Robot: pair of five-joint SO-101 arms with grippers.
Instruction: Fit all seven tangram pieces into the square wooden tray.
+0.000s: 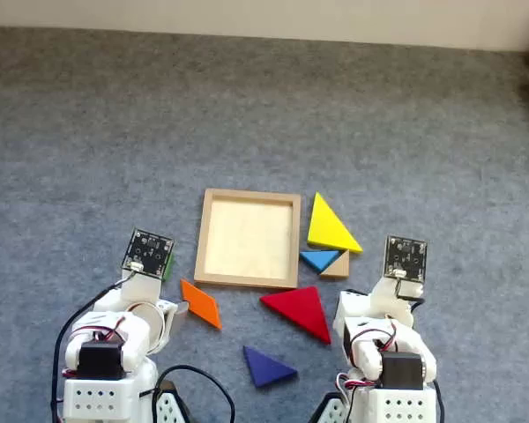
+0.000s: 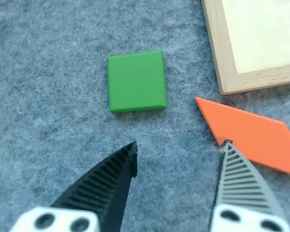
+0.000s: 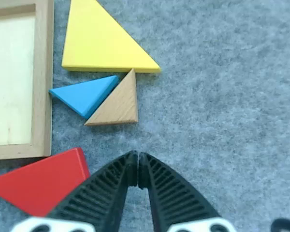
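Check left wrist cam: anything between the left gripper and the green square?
Nothing: in the left wrist view bare grey carpet lies between the open left gripper and the green square. The orange piece sits aside, by the pale fingertip.

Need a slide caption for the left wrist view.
Left gripper open over grey carpet, green square ahead, orange parallelogram by one fingertip, wooden tray corner beyond.

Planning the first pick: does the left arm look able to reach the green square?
Probably yes: the green square lies flat just ahead of the open left gripper, with nothing between; the orange parallelogram sits aside.
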